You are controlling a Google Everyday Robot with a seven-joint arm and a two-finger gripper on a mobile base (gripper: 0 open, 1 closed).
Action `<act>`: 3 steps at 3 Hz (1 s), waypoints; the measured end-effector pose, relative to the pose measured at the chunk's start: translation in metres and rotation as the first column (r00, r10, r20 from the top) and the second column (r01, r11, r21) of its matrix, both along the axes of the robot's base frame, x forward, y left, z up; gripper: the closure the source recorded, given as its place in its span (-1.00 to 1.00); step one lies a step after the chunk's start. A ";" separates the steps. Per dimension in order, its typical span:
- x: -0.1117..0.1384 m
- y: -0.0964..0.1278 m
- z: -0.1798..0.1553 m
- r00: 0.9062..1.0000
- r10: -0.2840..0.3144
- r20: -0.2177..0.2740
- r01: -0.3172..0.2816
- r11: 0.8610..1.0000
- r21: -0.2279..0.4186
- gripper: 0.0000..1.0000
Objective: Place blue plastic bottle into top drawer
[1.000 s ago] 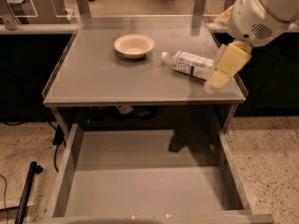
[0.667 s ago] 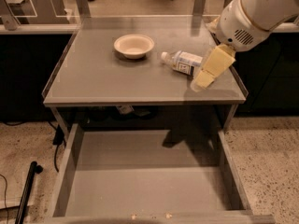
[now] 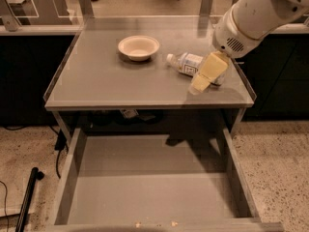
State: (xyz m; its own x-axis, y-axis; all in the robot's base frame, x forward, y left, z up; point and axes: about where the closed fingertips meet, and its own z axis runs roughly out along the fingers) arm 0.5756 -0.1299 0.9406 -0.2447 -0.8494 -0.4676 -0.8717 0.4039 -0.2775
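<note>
Tool (image 3: pixel 199 83) hangs at blue plastic bottle (image 3: pixel 186 63) base end; cannot tell whether open or gripping.
Bottle lies flat on desk (image 3: pixel 96 81); bowl (image 3: pixel 138 47) near its cap end, open top drawer (image 3: pixel 145 187) below.

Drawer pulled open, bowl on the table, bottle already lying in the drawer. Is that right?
Not quite: the camera view shows the bottle lying on the table, right of the bowl, with the end effector at its base end. The drawer is open, as stated.
</note>
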 end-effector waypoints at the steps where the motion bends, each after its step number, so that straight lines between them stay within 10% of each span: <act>1: -0.001 0.008 0.001 1.000 0.001 0.029 -0.001 1.000 0.015 -1.00; 3: 0.054 -0.006 -0.028 0.987 -0.107 0.122 0.099 0.993 0.066 -1.00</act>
State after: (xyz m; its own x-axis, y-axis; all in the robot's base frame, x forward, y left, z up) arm 0.6292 -0.1356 0.9127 -0.2656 -0.7925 -0.5491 -0.7847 0.5086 -0.3545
